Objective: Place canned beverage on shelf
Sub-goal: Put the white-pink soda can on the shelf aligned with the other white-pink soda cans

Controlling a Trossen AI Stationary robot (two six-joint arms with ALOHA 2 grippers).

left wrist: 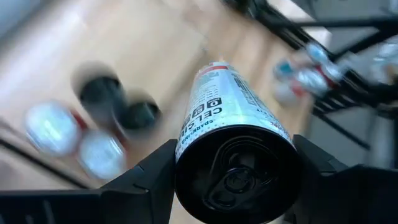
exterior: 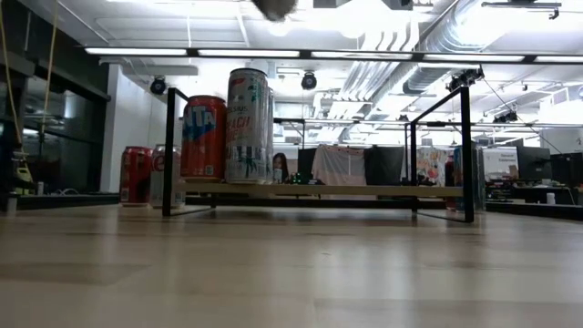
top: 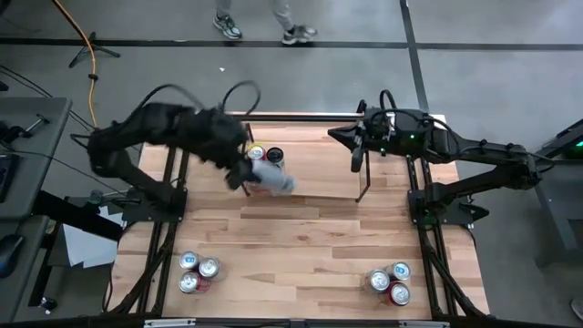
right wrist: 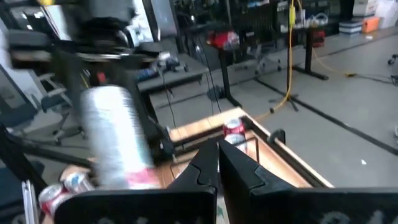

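Observation:
My left gripper [top: 246, 173] is shut on a silver can [top: 273, 179], held in the air over the left end of the shelf [exterior: 465, 155]. The left wrist view shows the can's black top end [left wrist: 236, 177] facing the camera. On the shelf's left end stand a red can [exterior: 202, 137] and a taller pale can [exterior: 248, 128], upright on their bases. My right gripper [top: 339, 137] hovers shut over the shelf's far right part, with nothing in it. My left gripper pinches the silver can's side wall just below its black top end [left wrist: 186, 155] between its two fingers [left wrist: 149, 183], one on each side. The fingers slant downward and the can runs on ahead of them. The can hangs tilted, its base end lower, clear of shelf and table.
Near the table's front edge stand a cluster of cans at the left [top: 196, 271] and another at the right [top: 390, 281]. Two more cans [exterior: 146, 175] show behind the shelf's left end. Bare wood lies in the table's middle. A person's feet [top: 264, 29] are beyond the far edge.

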